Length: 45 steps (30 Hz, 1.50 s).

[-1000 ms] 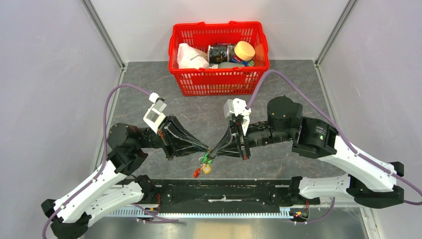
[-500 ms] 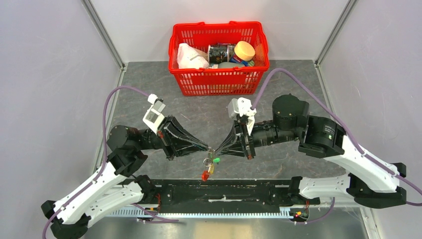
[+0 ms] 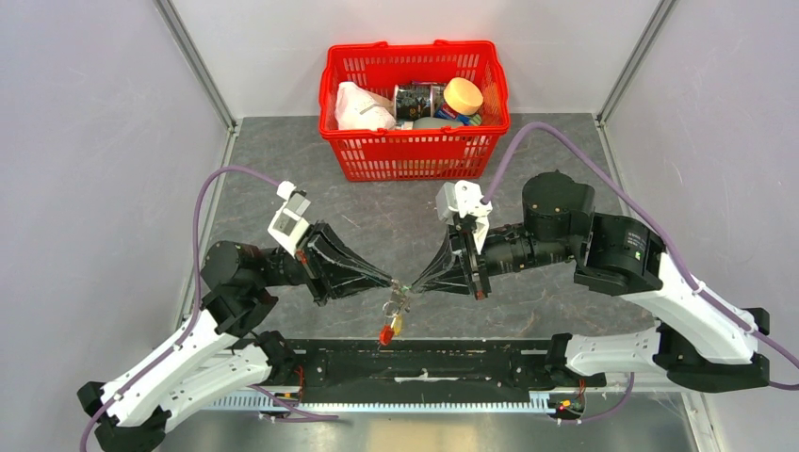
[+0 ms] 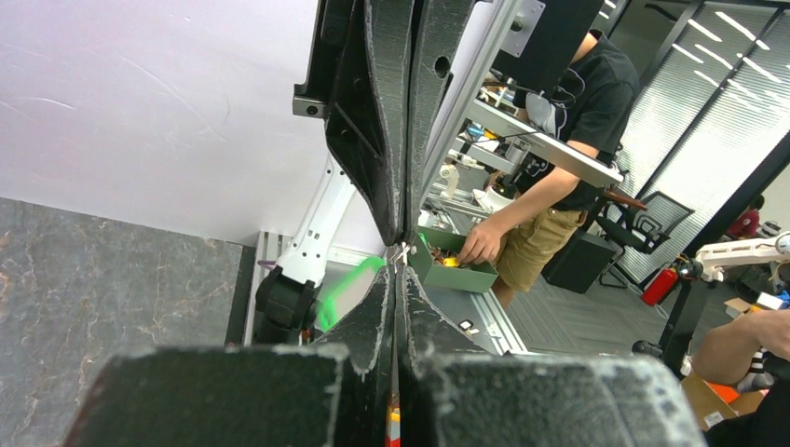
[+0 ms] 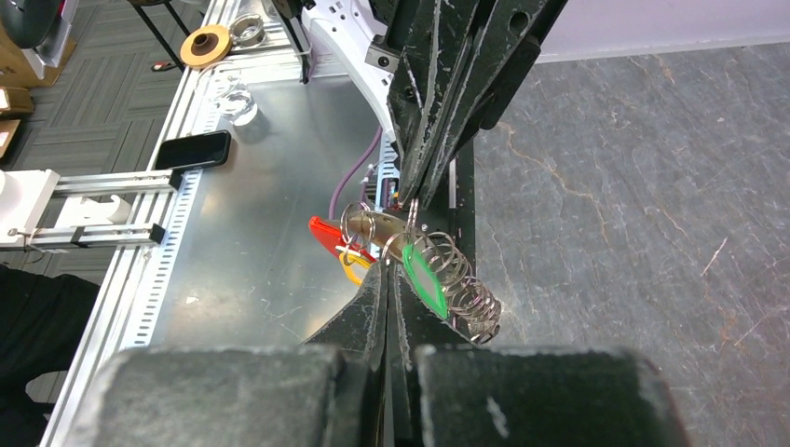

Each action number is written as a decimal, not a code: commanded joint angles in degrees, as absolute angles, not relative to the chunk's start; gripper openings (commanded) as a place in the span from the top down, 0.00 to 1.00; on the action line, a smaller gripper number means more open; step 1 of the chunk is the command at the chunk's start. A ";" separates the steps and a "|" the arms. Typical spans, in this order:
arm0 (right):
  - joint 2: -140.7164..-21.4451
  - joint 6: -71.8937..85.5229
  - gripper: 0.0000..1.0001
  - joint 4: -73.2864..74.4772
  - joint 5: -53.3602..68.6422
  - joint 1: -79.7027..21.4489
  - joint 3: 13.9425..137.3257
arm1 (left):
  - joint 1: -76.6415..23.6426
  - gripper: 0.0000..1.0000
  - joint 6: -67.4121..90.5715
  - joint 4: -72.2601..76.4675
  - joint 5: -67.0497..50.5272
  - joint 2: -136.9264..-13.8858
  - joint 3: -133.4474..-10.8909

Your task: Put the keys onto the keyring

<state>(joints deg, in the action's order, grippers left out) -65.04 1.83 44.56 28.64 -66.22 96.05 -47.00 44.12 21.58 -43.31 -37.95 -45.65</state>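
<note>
My left gripper (image 3: 393, 282) and right gripper (image 3: 408, 284) meet tip to tip above the table's near edge, both shut. Between them they pinch the keyring (image 3: 390, 305) by its thin metal ring; which tip holds which part is hard to tell. The bunch hangs below the tips, with the red loop (image 3: 384, 334) lowest. In the right wrist view the shut gripper (image 5: 392, 266) has the green-headed key (image 5: 424, 280) and a coil of metal rings (image 5: 469, 293) against its right finger. The red loop (image 5: 325, 233) and a brass key (image 5: 374, 224) lie beyond. In the left wrist view the gripper (image 4: 399, 271) is shut.
A red mesh basket (image 3: 415, 155) with groceries stands at the back centre. The black base rail (image 3: 424, 363) runs along the near edge, right under the hanging bunch. Grey walls close in the left and right sides.
Both gripper tips have barely moved, still together. The right arm shifted slightly to the right. The bunch has swung and now hangs more directly under the tips.
</note>
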 commanded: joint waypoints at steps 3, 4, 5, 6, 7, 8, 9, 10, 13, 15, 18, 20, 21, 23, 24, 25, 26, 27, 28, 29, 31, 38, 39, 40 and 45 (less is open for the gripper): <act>-65.04 1.31 1.00 44.38 31.49 -66.27 99.33 | -47.11 0.98 44.56 23.73 -41.64 -36.89 -45.53; -65.13 1.27 1.00 44.47 31.87 -66.29 99.33 | -47.11 0.98 44.56 23.69 -41.53 -36.87 -45.51; -65.21 1.33 1.00 44.47 31.97 -66.27 99.23 | -47.07 0.98 44.45 23.73 -41.42 -36.74 -45.52; -65.30 1.41 1.00 44.47 31.80 -66.27 99.11 | -47.11 0.98 44.40 23.73 -41.40 -36.72 -45.53; -65.41 1.34 1.00 44.47 31.65 -66.27 98.93 | -47.11 0.98 44.39 23.71 -41.48 -36.74 -45.66; -65.55 1.44 1.00 44.47 31.56 -66.26 98.82 | -47.11 0.98 44.31 23.73 -41.55 -36.79 -45.70; -65.63 1.49 1.00 44.47 31.55 -66.27 98.77 | -47.11 0.98 44.30 23.71 -41.70 -36.90 -45.83; -65.73 1.49 1.00 44.40 31.48 -66.31 98.67 | -47.11 0.98 44.30 23.69 -41.75 -37.00 -45.88; -66.00 1.49 0.96 44.32 30.81 -66.27 98.78 | -47.11 0.98 44.30 23.72 -41.84 -37.22 -46.14; -65.95 1.45 0.75 44.38 30.25 -66.27 98.82 | -47.11 0.98 44.19 23.69 -41.83 -37.23 -46.23; -65.66 1.48 0.60 43.92 29.66 -66.25 98.81 | -47.11 0.98 44.21 23.73 -41.92 -37.18 -46.19; -65.49 1.54 0.58 43.46 29.02 -66.27 98.81 | -47.11 0.98 44.12 23.73 -42.01 -37.22 -46.14; -65.53 1.56 0.57 43.31 28.84 -66.27 98.79 | -47.11 0.98 44.12 23.73 -42.01 -37.14 -46.15; -65.57 1.57 0.56 42.86 28.65 -66.29 98.88 | -47.11 0.98 44.03 23.73 -41.98 -37.12 -46.14; -65.72 1.58 0.56 42.61 28.45 -66.27 98.83 | -47.08 0.98 44.03 23.69 -42.01 -37.09 -46.14; -65.85 1.63 0.56 42.21 28.10 -66.27 98.75 | -47.11 0.98 44.03 23.71 -42.07 -37.12 -46.14; -65.96 1.66 0.56 41.91 28.04 -66.26 98.59 | -47.11 0.98 44.03 23.65 -42.10 -37.09 -46.15; -66.13 1.71 0.56 41.47 27.97 -66.27 98.40 | -47.11 0.98 44.03 23.72 -42.03 -37.09 -46.15; -66.26 1.84 0.56 41.01 27.95 -66.27 98.27 | -47.11 0.98 44.03 23.71 -42.03 -37.07 -46.14; -66.54 1.92 0.56 40.59 28.02 -66.27 98.10 | -47.11 0.98 44.03 23.73 -41.97 -37.01 -46.15; -67.05 2.15 0.56 39.85 28.16 -66.27 97.83 | -47.11 0.98 44.03 23.73 -42.01 -37.01 -46.23; -68.28 2.79 0.58 38.42 29.39 -66.27 97.24 | -47.11 0.98 44.03 23.72 -41.88 -36.76 -46.23; -68.42 2.96 0.58 38.25 29.57 -66.27 97.14 | -47.11 0.98 44.01 23.72 -41.92 -36.76 -46.23; -68.47 2.98 0.59 38.16 29.63 -66.28 97.00 | -47.11 0.98 43.95 23.73 -41.93 -36.67 -46.23; -68.67 3.16 0.61 38.06 30.23 -66.28 96.22 | -47.11 0.98 43.86 23.68 -41.44 -36.44 -46.32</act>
